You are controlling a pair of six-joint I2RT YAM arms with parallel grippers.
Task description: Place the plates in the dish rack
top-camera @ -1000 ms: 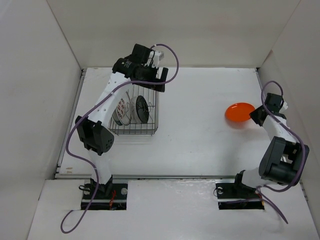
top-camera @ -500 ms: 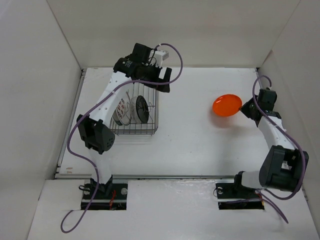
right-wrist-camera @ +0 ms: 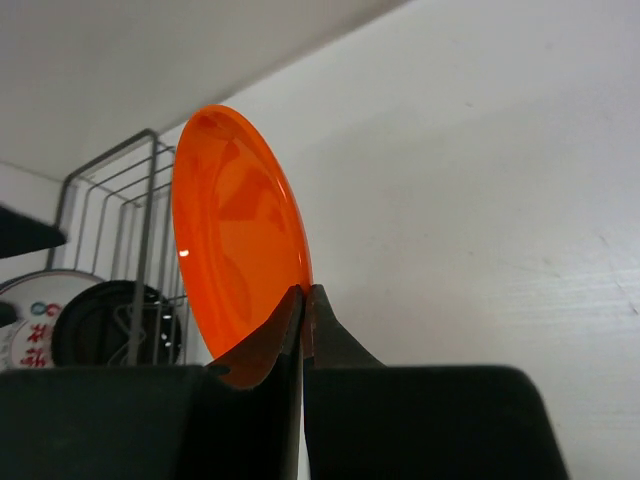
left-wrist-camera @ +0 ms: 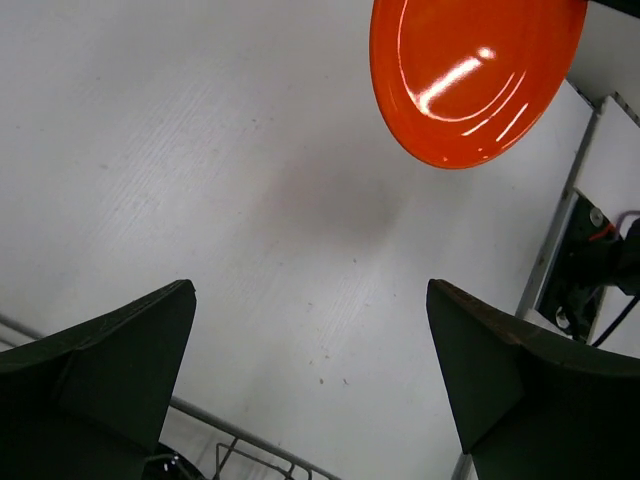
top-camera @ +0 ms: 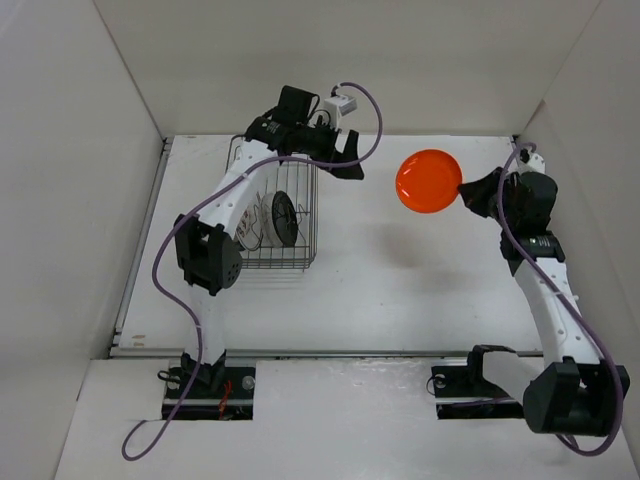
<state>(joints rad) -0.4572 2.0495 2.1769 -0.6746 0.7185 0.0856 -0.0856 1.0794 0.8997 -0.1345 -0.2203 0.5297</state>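
First, nearest the arm bases, the bench (top-camera: 400, 300) presents a broad bare white surface running from its near edge to mid-depth.

On the left half stands the dish rack (top-camera: 270, 263). Its near rim lies well back from the near bench edge, and its left side stands well in from the left bench edge. At least three plates stand upright between its prongs, among them a red-marked white plate (top-camera: 240, 222) toward the left and a black plate (top-camera: 285, 214) toward the right. The right wrist view shows the same pair behind the rack wires.

At roughly the same depth on the right, the right tool (top-camera: 465, 195) is clamped on the orange plate (top-camera: 428, 181). Both fingers pinch the plate's lower rim, as the right wrist view shows. The plate is held in the air, tilted on edge and clear of the bench. Bare bench separates it from the rack's right side.

Farthest back, the left tool (top-camera: 345, 165) hangs just past the rack's far right corner. Its fingers are spread wide with nothing between them. In the left wrist view the orange plate shows beyond those fingers and well apart from them.
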